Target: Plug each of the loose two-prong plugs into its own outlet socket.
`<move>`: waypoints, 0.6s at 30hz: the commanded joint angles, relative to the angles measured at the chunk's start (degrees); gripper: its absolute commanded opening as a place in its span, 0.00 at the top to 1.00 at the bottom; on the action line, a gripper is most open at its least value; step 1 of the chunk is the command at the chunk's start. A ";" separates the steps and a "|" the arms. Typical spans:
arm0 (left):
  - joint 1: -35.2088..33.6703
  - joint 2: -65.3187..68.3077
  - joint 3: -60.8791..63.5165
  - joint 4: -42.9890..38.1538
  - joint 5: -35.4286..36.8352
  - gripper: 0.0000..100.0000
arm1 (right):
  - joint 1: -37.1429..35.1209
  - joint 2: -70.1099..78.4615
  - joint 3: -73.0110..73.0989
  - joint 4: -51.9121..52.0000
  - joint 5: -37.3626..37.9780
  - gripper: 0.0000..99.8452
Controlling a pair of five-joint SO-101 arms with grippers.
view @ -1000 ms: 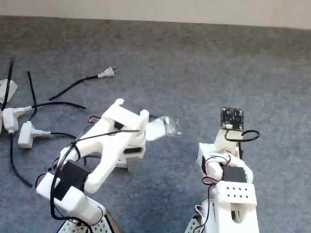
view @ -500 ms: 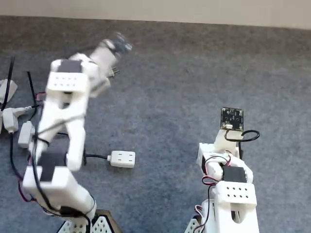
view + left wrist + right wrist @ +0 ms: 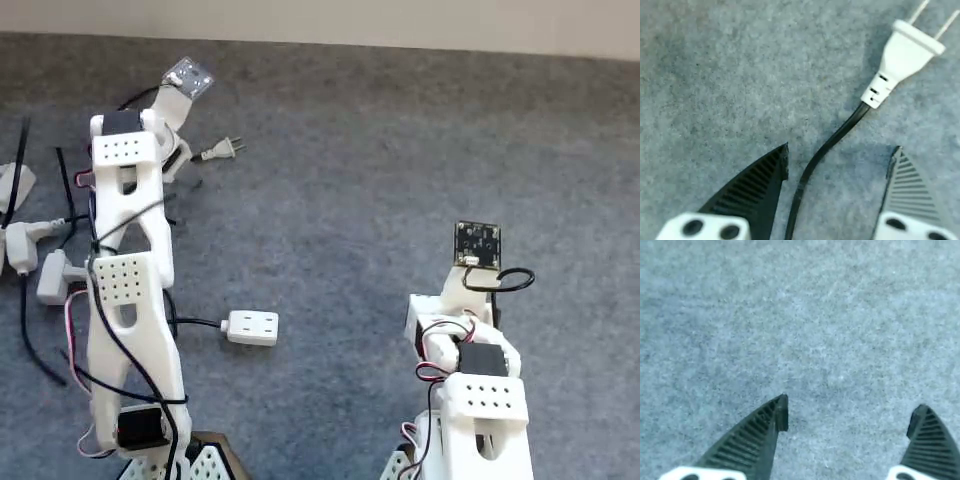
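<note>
left tool (image 3: 841, 149): spread wide, black cord (image 3: 816, 162) between its tips, white two-prong plug (image 3: 905, 50) just ahead | right tool (image 3: 851, 404): spread wide over grey carpet (image 3: 790, 315)

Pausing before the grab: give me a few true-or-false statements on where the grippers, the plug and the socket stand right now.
1. The left gripper is open, with a finger on either side of the black cord. True.
2. The two-prong plug is clamped in the left gripper. False: it lies on the carpet beyond the fingertips, ungripped.
3. The right gripper is open over bare carpet. True.
4. The two-prong plug is seated in the outlet socket. False: its prongs are bare and the socket lies apart, nearer the arm bases.
</note>
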 commanded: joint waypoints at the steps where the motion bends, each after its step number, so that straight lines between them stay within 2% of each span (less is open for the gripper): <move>1: -0.13 12.18 -24.04 8.53 0.18 0.80 | -0.40 -0.92 -0.31 -1.01 0.00 0.63; 4: 0.13 14.20 -23.25 11.25 -0.18 0.91 | -0.40 -0.92 -0.31 -1.01 0.00 0.63; 7: 1.10 14.20 -22.11 16.35 -3.52 1.00 | -0.40 -0.92 -0.31 -1.01 0.00 0.63; 12: 3.65 13.14 -23.43 26.55 -4.40 1.00 | -0.40 -0.92 -0.31 -1.01 0.00 0.63; 17: 4.00 8.40 -23.34 27.16 -3.96 1.00 | -0.40 -0.92 -0.31 -1.01 0.00 0.63; 18: 3.74 7.34 -23.43 26.46 -2.11 0.99 | -0.40 -0.92 -0.31 -1.01 0.00 0.63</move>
